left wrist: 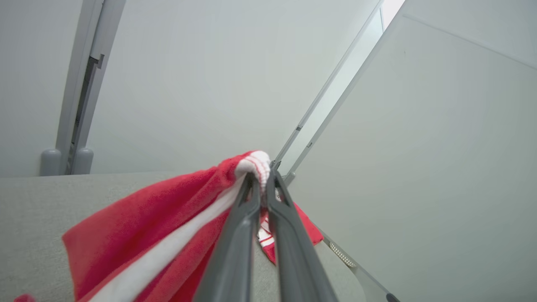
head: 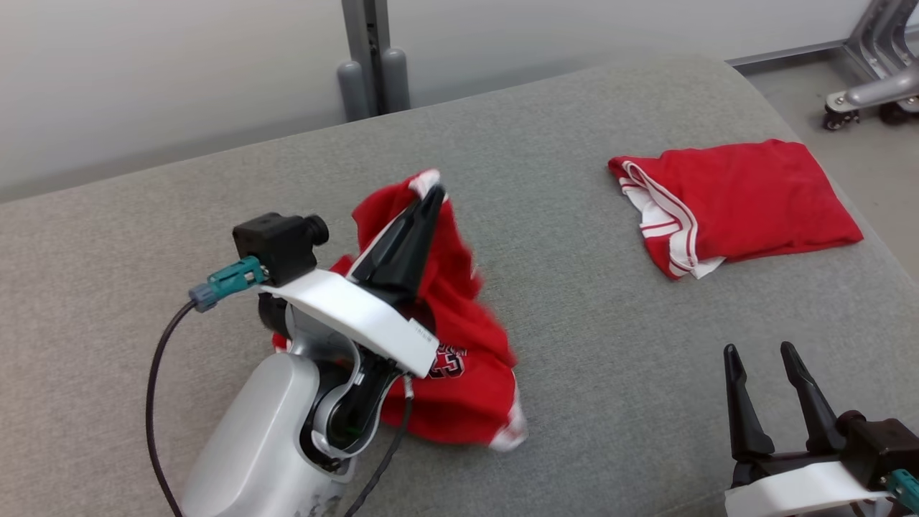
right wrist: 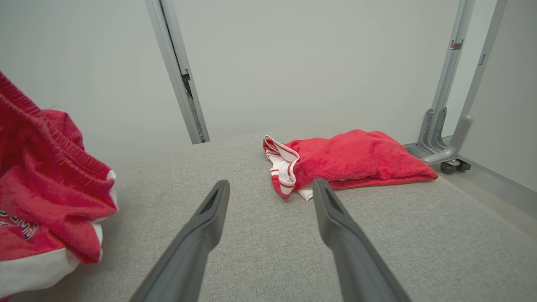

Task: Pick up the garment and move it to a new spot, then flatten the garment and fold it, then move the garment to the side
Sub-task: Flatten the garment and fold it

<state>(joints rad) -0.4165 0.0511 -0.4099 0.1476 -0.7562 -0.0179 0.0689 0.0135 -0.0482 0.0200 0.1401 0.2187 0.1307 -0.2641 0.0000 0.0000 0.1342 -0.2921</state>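
Since relocation comes first, the red jersey (head: 474, 388) is pinched by its white trim in the left gripper (head: 434, 191); the right gripper (head: 759, 348) is held wide, empty, near right.

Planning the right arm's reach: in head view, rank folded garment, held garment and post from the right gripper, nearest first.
1. Folded garment, just ahead of the right gripper.
2. Held garment, to its left.
3. Post, far back left.

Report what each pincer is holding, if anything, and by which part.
The left pincer is shut on the crumpled red garment, pinching its white-trimmed edge at the fingertips. The right pincer is open and holds nothing.
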